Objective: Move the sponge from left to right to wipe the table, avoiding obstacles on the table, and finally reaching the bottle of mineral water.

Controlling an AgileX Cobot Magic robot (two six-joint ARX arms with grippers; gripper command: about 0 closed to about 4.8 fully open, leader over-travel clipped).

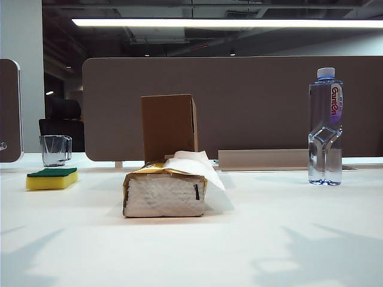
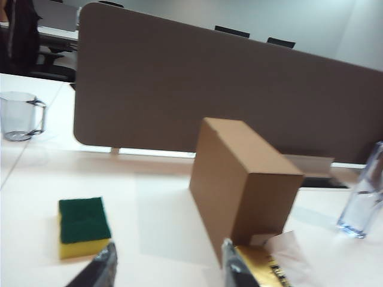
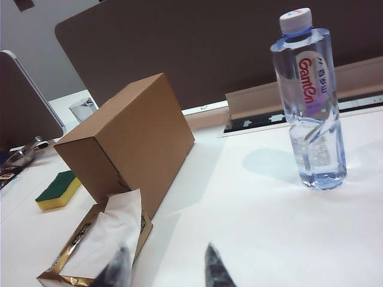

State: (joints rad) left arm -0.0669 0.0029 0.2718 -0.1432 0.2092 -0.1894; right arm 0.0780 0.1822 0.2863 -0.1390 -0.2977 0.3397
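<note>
The sponge (image 1: 52,178) lies green side up on the left of the white table (image 1: 287,239), near its back edge, just in front of a clear glass mug (image 1: 55,149). In the left wrist view the left gripper (image 2: 167,266) hangs short of the sponge, its 2 dark fingertips parted with nothing between them; the sponge sits just beyond one tip, apart from it. The right gripper (image 3: 164,269) shows 2 fingertips likewise spread and empty, above the table beside the tissue pack (image 1: 166,188). The bottle of mineral water (image 1: 325,127) stands upright at the far right, its label reading "Ganten". Between sponge and bottle lie the gold-wrapped tissue pack, 1 sheet sticking out, and right behind it an upright brown cardboard box (image 1: 169,127). Brown-grey divider panels (image 1: 251,101) close the back.
</note>
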